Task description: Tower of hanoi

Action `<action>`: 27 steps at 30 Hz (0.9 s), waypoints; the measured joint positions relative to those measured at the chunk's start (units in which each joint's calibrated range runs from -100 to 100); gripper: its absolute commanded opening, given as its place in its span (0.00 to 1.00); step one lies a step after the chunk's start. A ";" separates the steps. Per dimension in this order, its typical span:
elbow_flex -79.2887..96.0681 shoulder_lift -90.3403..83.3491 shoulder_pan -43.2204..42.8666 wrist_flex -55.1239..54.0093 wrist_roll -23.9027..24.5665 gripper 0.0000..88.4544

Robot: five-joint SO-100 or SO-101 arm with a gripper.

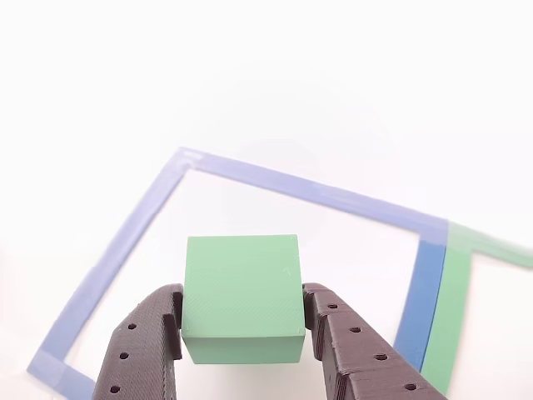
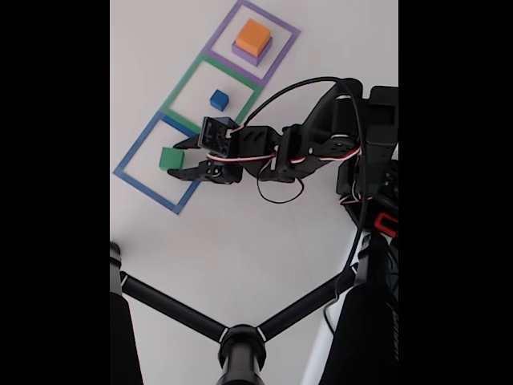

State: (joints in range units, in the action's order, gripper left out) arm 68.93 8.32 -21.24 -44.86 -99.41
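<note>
Sitting between the two dark fingers of the gripper [image 1: 241, 333], the green block [image 1: 241, 296] fills the near part of the other view; the fingers flank its left and right sides, touching or very nearly so, and whether they truly pinch it I cannot tell. In the fixed view the same green block [image 2: 171, 158] rests inside the blue square outline [image 2: 152, 164], with the gripper [image 2: 186, 157] reaching in from the right.

Risk, as I judge it: if the fingers grip only the lower edges, the block could twist or slip out on a lift; if they are opening, a finger dragging back could nudge the block askew or over the blue tape. The cable looped under the arm could also snag.

Farther off, the blue cube [image 2: 219, 99] stands alone inside the green square outline [image 2: 210, 95], well apart from the gripper. Farthest, the orange block [image 2: 253, 37] sits on the purple block [image 2: 250, 53] inside the purple square outline [image 2: 250, 42]. All stand on the white table [image 2: 240, 233].
</note>
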 measured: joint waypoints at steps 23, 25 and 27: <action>0.35 2.20 1.06 -0.96 0.00 0.28; 0.35 1.27 1.06 -0.80 0.00 0.28; 0.35 -0.84 1.06 0.80 0.00 0.28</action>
State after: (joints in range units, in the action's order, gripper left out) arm 69.28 7.47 -20.18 -44.06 -99.41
